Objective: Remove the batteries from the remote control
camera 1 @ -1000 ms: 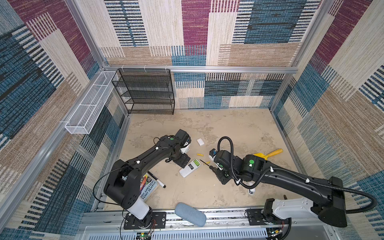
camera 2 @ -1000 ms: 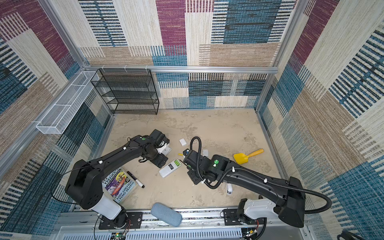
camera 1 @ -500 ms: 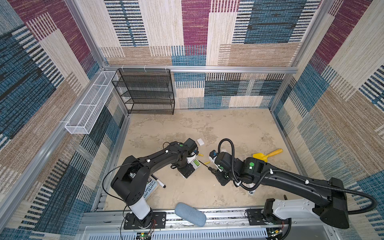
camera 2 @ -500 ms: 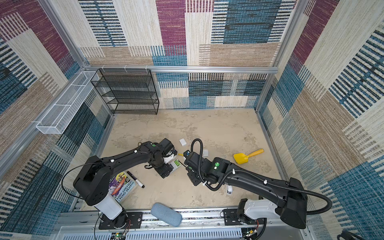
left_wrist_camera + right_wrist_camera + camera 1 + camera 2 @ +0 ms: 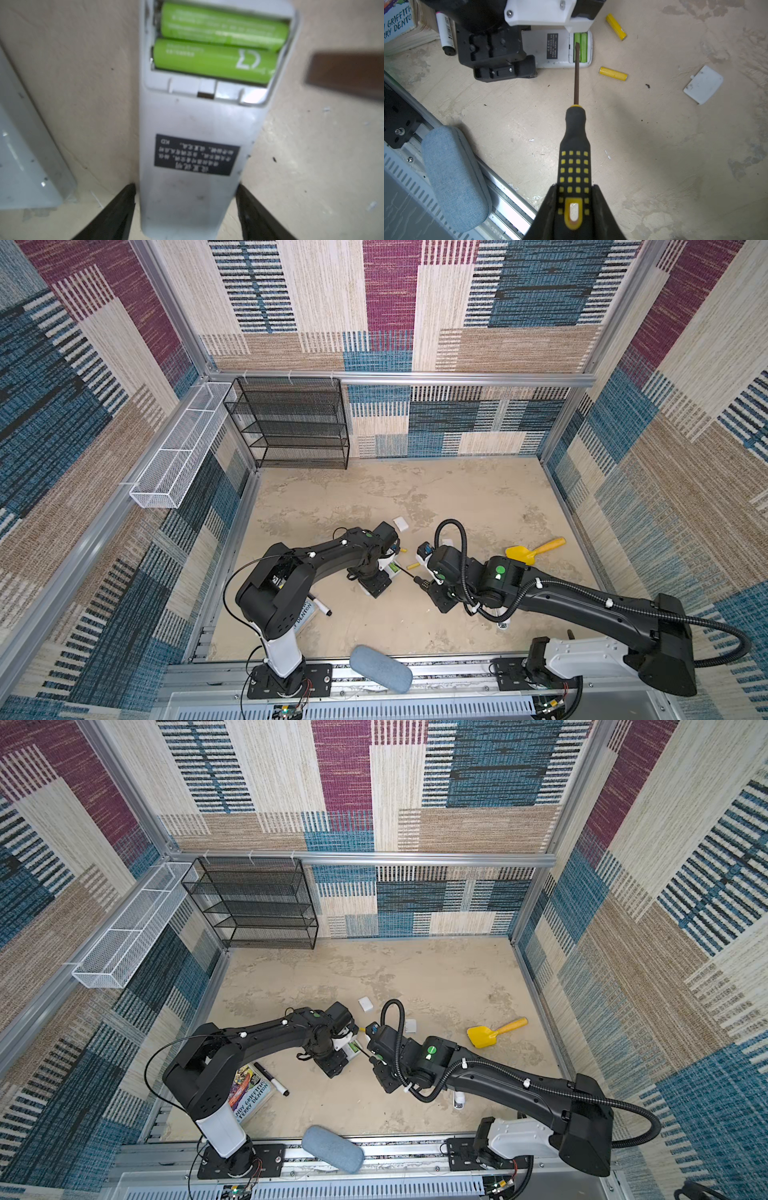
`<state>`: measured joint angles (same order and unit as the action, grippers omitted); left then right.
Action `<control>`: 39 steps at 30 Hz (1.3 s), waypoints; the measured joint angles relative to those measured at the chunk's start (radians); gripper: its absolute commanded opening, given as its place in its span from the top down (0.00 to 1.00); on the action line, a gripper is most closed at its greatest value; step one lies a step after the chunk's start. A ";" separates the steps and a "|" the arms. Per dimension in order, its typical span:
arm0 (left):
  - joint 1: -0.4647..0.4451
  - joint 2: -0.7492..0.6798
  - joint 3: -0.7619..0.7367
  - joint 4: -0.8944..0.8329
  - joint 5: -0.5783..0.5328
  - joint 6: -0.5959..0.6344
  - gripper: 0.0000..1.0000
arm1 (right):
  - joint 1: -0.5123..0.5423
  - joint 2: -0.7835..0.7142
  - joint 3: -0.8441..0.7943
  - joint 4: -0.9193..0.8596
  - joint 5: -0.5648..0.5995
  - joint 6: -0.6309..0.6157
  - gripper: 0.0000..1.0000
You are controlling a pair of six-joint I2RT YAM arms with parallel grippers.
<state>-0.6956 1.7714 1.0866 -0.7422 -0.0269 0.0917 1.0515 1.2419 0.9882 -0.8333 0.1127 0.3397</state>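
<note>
The white remote control [image 5: 197, 124] lies back-up on the floor with its compartment open. Two green batteries [image 5: 216, 60] sit side by side in it. My left gripper [image 5: 185, 189] is open and straddles the remote's near end. One finger touches its side, and a sliver of floor shows at the other. Two yellow batteries [image 5: 613, 73] [image 5: 616, 26] lie loose on the floor beside the remote [image 5: 542, 49]. My right gripper [image 5: 574, 193] is shut on the black-and-yellow screwdriver [image 5: 576, 155]. The screwdriver's tip hovers over the green batteries [image 5: 580, 49].
Two white covers [image 5: 703, 87] [image 5: 446, 542] lie past the remote, and a yellow scoop [image 5: 528, 551] lies to the right. A marker [image 5: 445, 31] and a book [image 5: 249, 1094] lie by the left arm's base. A blue case [image 5: 380, 668] rests on the front rail. A black rack [image 5: 291, 423] stands at the back.
My left arm has come down over the remote, and its jaws have narrowed around the remote's end. The right arm has edged slightly with the screwdriver still in its grip.
</note>
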 measured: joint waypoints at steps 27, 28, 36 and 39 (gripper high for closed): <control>-0.001 0.001 0.007 -0.002 -0.002 -0.030 0.43 | 0.000 0.133 0.066 -0.042 -0.022 0.023 1.00; -0.001 0.001 0.007 -0.002 -0.003 -0.031 0.43 | 0.000 0.139 0.069 -0.047 -0.022 0.024 1.00; 0.000 0.000 0.010 0.000 -0.018 -0.037 0.43 | 0.041 0.217 0.094 -0.059 0.051 0.056 1.00; 0.000 0.002 0.011 -0.001 -0.018 -0.037 0.43 | 0.064 0.237 0.093 -0.052 0.079 0.075 1.00</control>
<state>-0.6960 1.7733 1.0973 -0.7429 -0.0452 0.0544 1.1160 1.4788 1.0813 -0.8856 0.1913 0.4149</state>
